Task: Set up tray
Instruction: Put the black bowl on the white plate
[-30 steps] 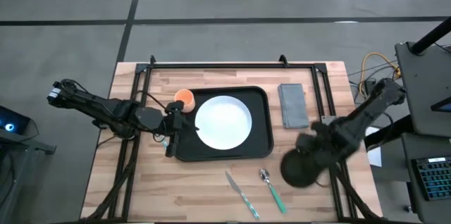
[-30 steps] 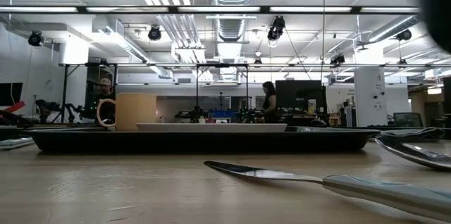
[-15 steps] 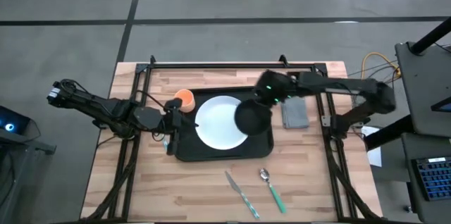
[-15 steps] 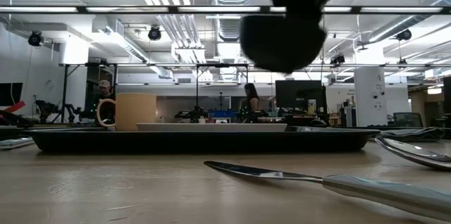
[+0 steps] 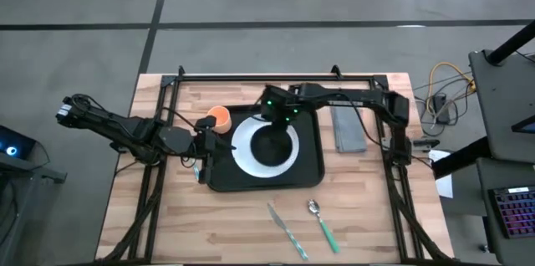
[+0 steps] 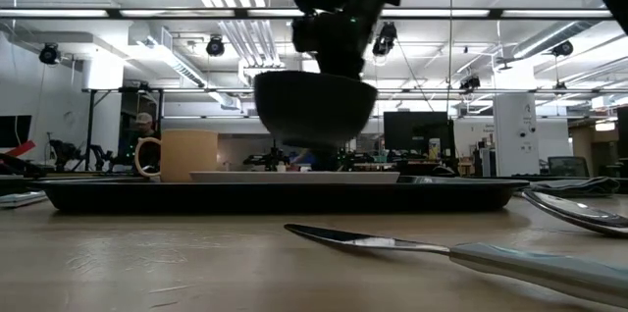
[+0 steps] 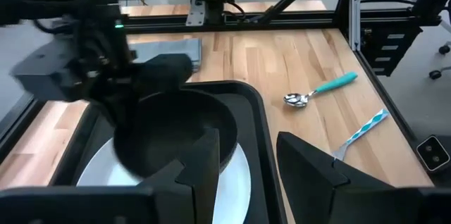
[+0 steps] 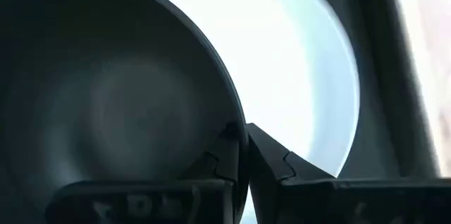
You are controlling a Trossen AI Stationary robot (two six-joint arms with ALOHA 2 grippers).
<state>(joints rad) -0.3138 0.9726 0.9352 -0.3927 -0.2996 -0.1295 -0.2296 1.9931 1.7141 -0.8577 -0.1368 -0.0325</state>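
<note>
Matt black tray [image 5: 311,168], glossy white plate [image 5: 242,150], pale wood-plank table [image 5: 209,232].
</note>
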